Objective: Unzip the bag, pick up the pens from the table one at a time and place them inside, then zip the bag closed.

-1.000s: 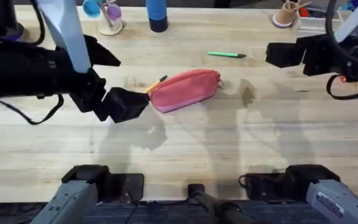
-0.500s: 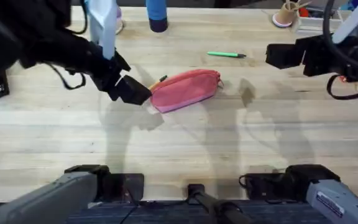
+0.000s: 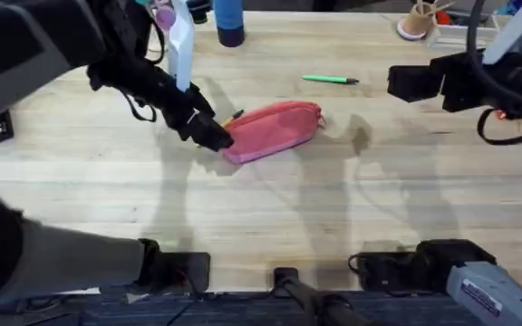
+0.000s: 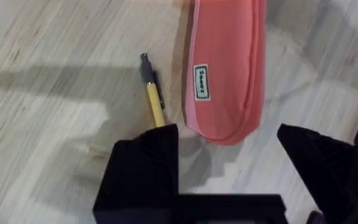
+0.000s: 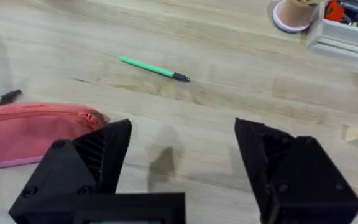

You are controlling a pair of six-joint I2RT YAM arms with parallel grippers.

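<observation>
1. Nearest us on the table (image 3: 270, 226) we count one bag (image 3: 272, 130), a coral-pink pouch with a paler band along its near edge, lying on its side near the middle.
2. We count two pens: a yellow pen (image 4: 153, 96) with a dark tip lying just beside the bag's left end, and a green pen (image 3: 330, 80) farther back, well apart from the bag.
3. The left gripper (image 3: 214, 136) reaches in from the left and sits at the bag's left end; in its wrist view the jaws stand wide apart with nothing between them. One finger (image 4: 146, 163) covers the near end of the yellow pen, and the bag's rounded end lies in the gap just ahead of the fingers; we cannot tell whether either is touched.
4. The right gripper (image 5: 182, 155) hangs over the right side of the table, well apart from the bag, jaws wide apart and holding nothing. In its wrist view the bag's zipper end lies just beyond one finger and the green pen lies farther off.
5. At the far edge we see one blue cylinder (image 3: 228, 20) and one tan cup (image 3: 417, 20).
</observation>
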